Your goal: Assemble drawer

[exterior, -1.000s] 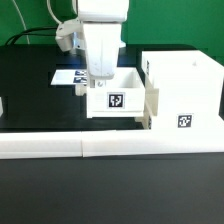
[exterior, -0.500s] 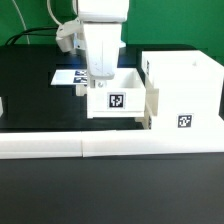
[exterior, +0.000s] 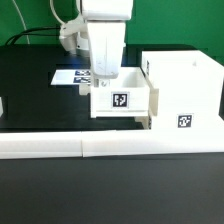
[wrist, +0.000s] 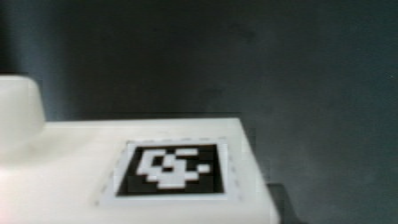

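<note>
The fingers (exterior: 101, 80) reach down at the drawer's (exterior: 122, 104) wall; whether they grip it cannot be told. The drawer abuts the case (exterior: 185, 90) on the black desk (exterior: 30, 95).

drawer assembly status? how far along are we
Done: the drawer box looks assembled, and its end meets the open side of the case. In hand: the gripper is down at the box's rim; whether it is clamped is unclear. Left: sliding the box in; most of it sticks out.
</note>
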Available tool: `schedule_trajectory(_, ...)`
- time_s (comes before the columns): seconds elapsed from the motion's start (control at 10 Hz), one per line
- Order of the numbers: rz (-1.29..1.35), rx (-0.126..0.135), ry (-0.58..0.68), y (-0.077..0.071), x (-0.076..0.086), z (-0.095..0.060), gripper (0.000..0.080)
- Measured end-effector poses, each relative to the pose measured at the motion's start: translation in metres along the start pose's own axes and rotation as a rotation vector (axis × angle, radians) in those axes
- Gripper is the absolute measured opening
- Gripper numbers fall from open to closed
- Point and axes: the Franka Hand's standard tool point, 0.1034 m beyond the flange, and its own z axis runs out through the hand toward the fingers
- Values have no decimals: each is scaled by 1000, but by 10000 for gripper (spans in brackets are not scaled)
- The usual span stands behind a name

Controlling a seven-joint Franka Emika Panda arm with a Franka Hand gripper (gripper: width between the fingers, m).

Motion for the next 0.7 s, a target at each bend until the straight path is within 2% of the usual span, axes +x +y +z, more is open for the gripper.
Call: schedule_trajectory(0.7,-4,1,2,0,6,0,42)
